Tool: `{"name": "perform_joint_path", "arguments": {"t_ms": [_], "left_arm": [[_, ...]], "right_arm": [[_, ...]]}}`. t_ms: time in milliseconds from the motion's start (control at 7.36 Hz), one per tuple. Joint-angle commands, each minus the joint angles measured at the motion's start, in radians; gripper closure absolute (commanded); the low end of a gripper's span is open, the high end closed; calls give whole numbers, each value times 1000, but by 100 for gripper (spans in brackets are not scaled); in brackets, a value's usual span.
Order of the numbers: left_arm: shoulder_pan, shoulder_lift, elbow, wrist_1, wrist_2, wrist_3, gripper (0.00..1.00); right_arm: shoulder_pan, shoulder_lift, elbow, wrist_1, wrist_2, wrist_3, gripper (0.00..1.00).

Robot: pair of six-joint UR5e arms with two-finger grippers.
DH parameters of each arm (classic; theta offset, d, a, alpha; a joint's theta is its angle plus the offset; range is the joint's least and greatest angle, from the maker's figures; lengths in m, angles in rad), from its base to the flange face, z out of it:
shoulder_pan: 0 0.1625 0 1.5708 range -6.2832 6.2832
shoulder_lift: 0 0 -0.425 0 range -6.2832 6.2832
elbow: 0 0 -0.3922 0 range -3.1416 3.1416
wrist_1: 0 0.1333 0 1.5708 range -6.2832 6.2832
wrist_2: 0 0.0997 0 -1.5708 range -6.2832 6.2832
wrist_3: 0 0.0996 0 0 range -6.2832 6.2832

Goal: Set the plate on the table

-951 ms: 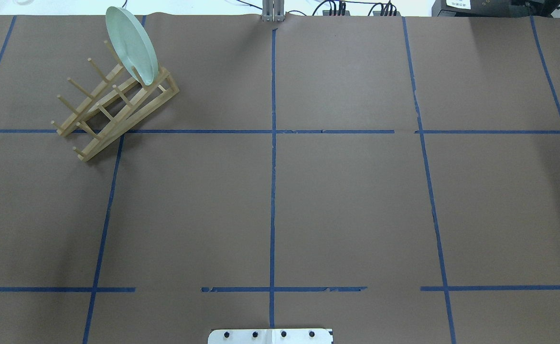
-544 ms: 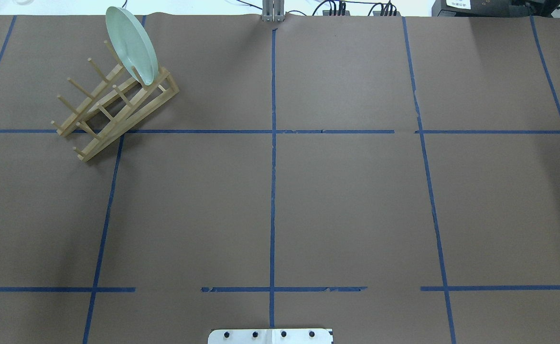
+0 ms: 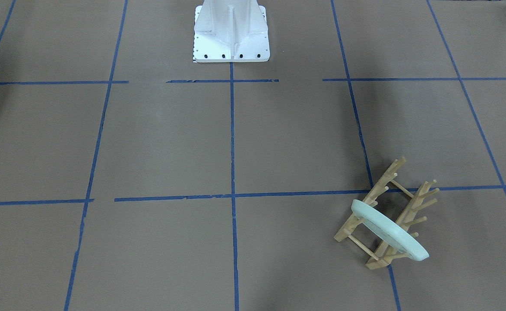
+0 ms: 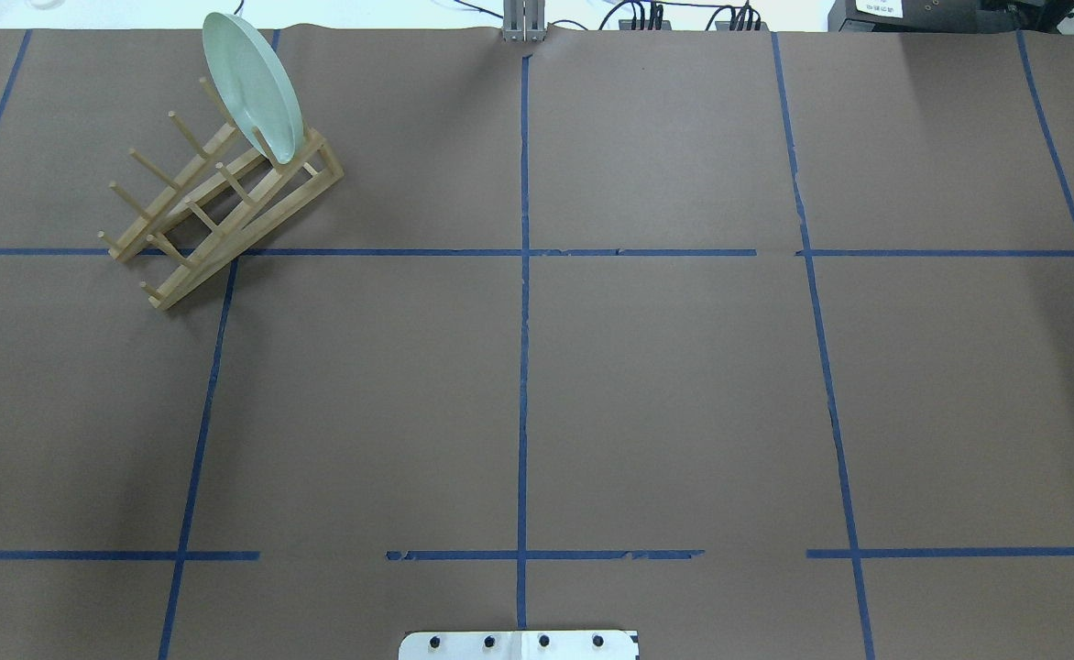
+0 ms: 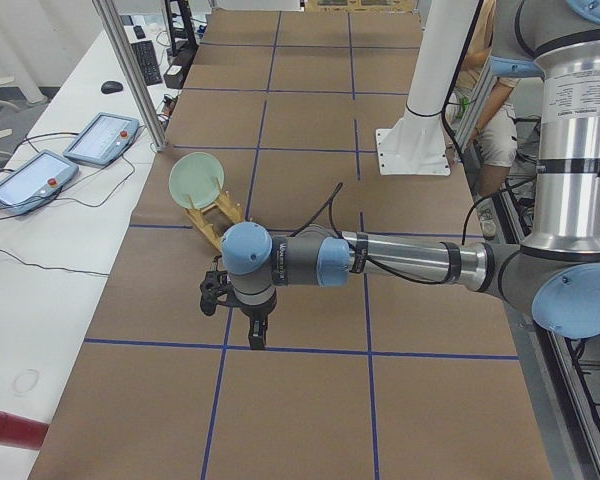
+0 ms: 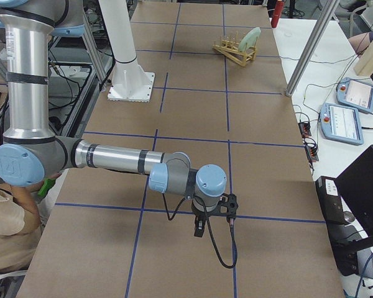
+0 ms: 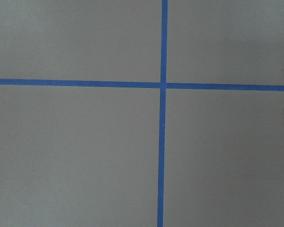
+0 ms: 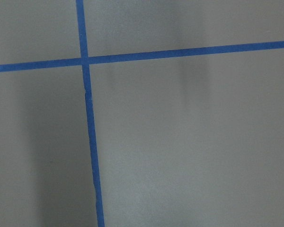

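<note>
A white bench (image 5: 50,230) runs down the left side of the exterior left view. It carries two teach pendants (image 5: 102,137), a black keyboard (image 5: 145,62) and a mouse (image 5: 112,87). A slanted aluminium post (image 5: 130,70) rises at its edge, and a red cylinder (image 5: 10,428) lies at lower left. In the exterior right view a dark screen (image 6: 363,186) stands at lower right. The light is even, the shadows soft.
</note>
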Motion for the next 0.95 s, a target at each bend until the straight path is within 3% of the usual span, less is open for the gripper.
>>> {"name": "perform_joint_path", "arguments": {"t_ms": [0,272,544,816], "left_arm": [[8,-46,-8,-103,-119,-267,0],[129,-216,12,-209,-113,-701,0],[284,-407,88,-207,-109,-856,0],[373,-528,141,-211,10,-1040,0]], "right_arm": [[0,0,-1,0,0,0,0],[0,0,-1,0,0,0,0],[0,0,-1,0,0,0,0],[0,0,1,0,0,0,0]]}}
